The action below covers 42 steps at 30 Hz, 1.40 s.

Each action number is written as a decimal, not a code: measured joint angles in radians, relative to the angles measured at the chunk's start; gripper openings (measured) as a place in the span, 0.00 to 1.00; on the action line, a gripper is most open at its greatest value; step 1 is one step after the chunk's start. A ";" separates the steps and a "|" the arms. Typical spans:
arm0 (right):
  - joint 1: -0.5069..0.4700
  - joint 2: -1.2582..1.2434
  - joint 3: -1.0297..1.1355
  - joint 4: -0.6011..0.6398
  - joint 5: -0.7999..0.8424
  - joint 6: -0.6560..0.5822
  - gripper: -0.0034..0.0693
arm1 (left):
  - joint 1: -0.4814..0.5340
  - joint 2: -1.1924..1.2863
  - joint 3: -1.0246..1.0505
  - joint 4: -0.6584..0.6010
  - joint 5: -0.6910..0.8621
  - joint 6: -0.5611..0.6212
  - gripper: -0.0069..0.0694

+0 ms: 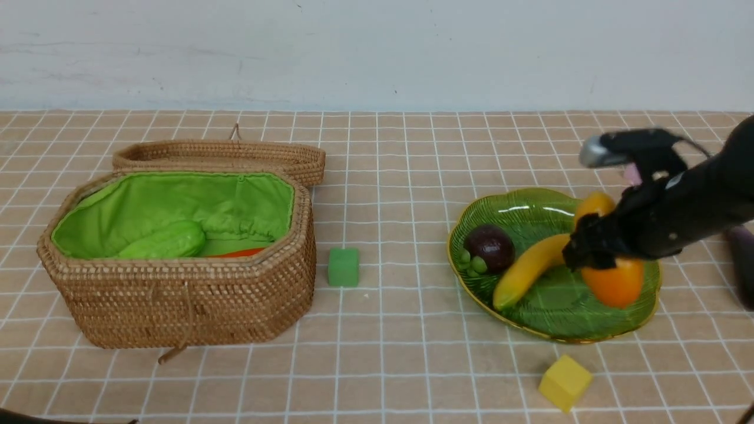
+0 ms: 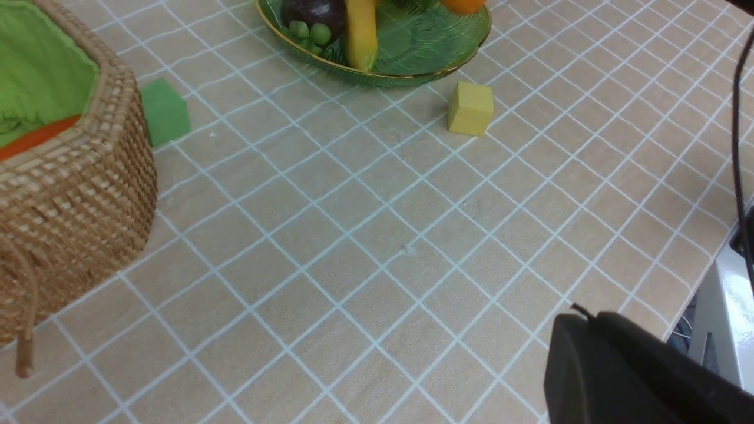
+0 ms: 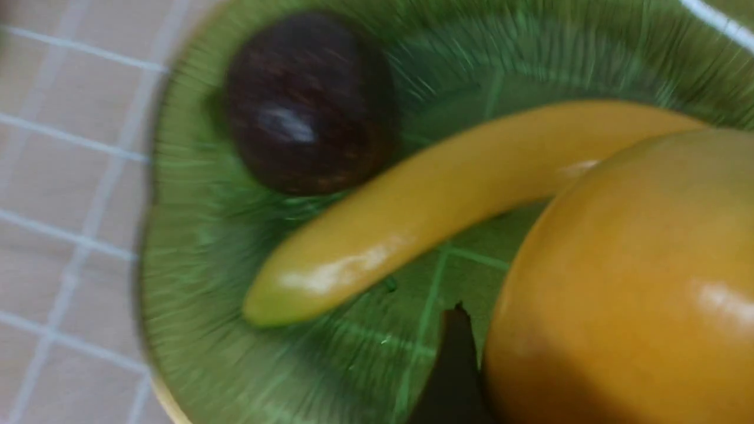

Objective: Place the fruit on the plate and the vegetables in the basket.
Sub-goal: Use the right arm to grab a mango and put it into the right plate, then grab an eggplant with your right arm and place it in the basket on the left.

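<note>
The green glass plate (image 1: pixel 530 209) holds a dark mangosteen (image 1: pixel 489 246) and a yellow banana (image 1: pixel 527 268). My right gripper (image 1: pixel 589 244) is over the plate, shut on the orange mango (image 1: pixel 615 282) around its middle. In the right wrist view one finger (image 3: pixel 453 365) lies against the mango (image 3: pixel 624 277); the other is hidden behind it. The open wicker basket (image 1: pixel 177 306) holds a pale green gourd (image 1: pixel 168 240) and an orange carrot (image 1: pixel 238 253). A dark purple eggplant (image 1: pixel 743 259) shows at the right edge, partly behind the arm. My left gripper (image 2: pixel 574 330) is shut and empty, near the table's front.
The basket's lid (image 1: pixel 218 154) lies behind the basket. A green cube (image 1: pixel 343 267) sits between basket and plate. In front of the plate lies a yellow cube (image 1: pixel 564 381). A small pink thing (image 1: pixel 633 174) shows behind the right arm.
</note>
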State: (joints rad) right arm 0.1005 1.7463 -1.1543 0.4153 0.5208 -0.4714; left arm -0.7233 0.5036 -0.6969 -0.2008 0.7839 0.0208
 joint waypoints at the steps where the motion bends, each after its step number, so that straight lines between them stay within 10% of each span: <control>1: 0.000 0.008 0.000 0.000 -0.004 0.002 0.85 | 0.000 0.000 0.000 0.000 -0.001 0.004 0.07; 7: -0.014 -0.030 -0.037 -0.039 0.006 0.091 0.97 | 0.000 0.000 0.000 0.000 -0.036 0.026 0.07; 17: -0.343 0.005 -0.177 -0.376 0.152 0.569 0.76 | 0.000 0.000 0.000 -0.003 -0.151 0.030 0.07; 26: -0.402 0.249 -0.181 -0.389 0.029 0.581 0.82 | 0.000 0.000 0.000 -0.003 -0.178 0.030 0.07; 33: -0.404 0.284 -0.190 -0.406 -0.004 0.573 0.62 | 0.000 0.000 0.000 0.014 -0.179 0.014 0.07; 42: -0.292 0.048 -0.185 -0.248 0.109 0.471 0.63 | 0.000 0.000 0.000 0.221 -0.173 -0.173 0.07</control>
State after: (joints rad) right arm -0.1914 1.7946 -1.3390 0.1673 0.6299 0.0000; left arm -0.7233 0.5036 -0.6969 0.0203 0.6105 -0.1525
